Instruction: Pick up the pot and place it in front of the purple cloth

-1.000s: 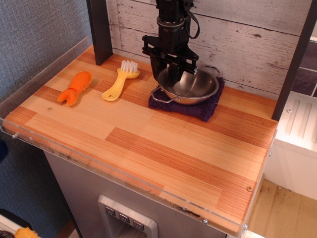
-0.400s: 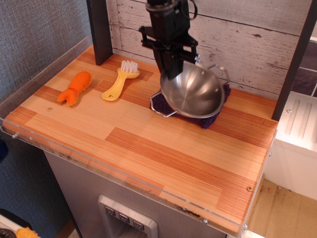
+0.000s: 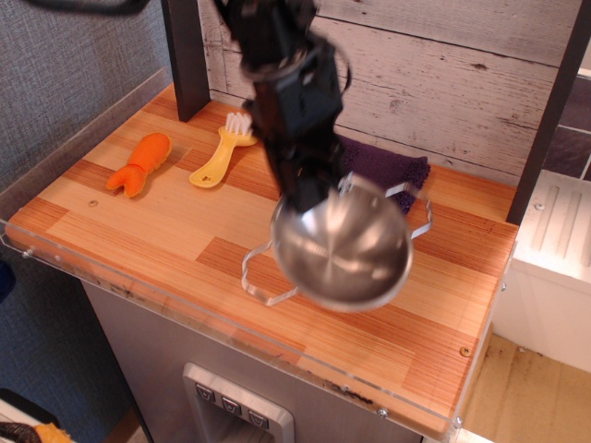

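My hand (image 3: 312, 185) is gripping the pot (image 3: 342, 251) by its far rim, so it is hanging tilted just below me, above the tabletop (image 3: 166, 217). The purple cloth (image 3: 383, 164) is lying behind my hand. I should be levelling the pot while lowering it gently.

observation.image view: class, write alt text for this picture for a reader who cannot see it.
A black robot pincer holds a shiny steel pot by its rim, tilted, in the air above the front of a wooden table. A purple cloth lies behind it near the plank wall; a yellow brush and an orange toy lie to the left.
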Tool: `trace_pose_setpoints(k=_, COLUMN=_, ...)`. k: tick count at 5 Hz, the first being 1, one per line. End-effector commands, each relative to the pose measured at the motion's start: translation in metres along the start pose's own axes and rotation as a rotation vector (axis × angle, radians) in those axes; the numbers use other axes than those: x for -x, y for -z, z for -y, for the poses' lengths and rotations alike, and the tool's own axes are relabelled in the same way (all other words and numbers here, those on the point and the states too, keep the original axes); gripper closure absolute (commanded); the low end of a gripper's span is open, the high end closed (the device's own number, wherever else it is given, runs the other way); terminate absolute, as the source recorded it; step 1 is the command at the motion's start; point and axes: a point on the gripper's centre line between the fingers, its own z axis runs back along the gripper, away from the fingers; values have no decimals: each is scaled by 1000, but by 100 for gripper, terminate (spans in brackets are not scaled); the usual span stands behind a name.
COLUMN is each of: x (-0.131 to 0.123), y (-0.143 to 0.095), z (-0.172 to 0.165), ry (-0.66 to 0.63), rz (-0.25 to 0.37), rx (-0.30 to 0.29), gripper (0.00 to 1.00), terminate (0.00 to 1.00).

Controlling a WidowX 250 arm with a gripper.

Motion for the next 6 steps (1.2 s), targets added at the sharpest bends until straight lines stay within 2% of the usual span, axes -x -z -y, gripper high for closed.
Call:
trace_pose_setpoints(k=1, x=14, y=21, z=-32, ry=-48, rz=-21, rx=-71, gripper=100, terminate=0)
trace_pose_setpoints(k=2, x=5, y=31, z=-37, ry=-58, rz=-29, rx=-70, gripper=100, terminate=0)
trace_pose_setpoints(k=3, x=5, y=33, z=-27, ry=-31, rz=-52, rx=-75, gripper=100, terminate=0)
trace_pose_setpoints(k=4, x=7, y=24, z=-18, ry=-1, rz=-37, rx=-62, gripper=0, terminate=0)
trace_pose_setpoints(k=5, x=3, y=8, z=-26, ry=-8, rz=-10, rx=-57, gripper=0, terminate=0)
trace_pose_setpoints(k=6, x=5, y=-20, z=-69, ry=-92, rz=27, rx=-54, gripper=0, terminate=0)
